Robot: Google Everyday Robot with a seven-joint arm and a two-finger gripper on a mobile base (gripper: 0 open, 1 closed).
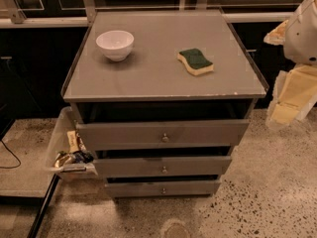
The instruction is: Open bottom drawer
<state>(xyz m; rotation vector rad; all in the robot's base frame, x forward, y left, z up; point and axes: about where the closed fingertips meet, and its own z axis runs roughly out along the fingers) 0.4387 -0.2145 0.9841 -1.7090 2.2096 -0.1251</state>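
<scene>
The grey cabinet (163, 78) stands in the middle of the camera view with three drawer fronts. The bottom drawer (138, 188) is the lowest and narrowest panel, with a small round metal knob (163, 190) at its centre. Its front sits just behind the line of the middle drawer (129, 166) above it. My gripper (293, 90) is at the right edge of the view, beside the cabinet's right side well above top height, well above and to the right of the bottom drawer and touching nothing on the cabinet.
A white bowl (115, 44) and a green-and-yellow sponge (195, 61) lie on the cabinet top. A clear plastic bin (62, 133) with packets hangs on the cabinet's left side. A dark pole (43, 207) leans below it. The floor is speckled stone (267, 192).
</scene>
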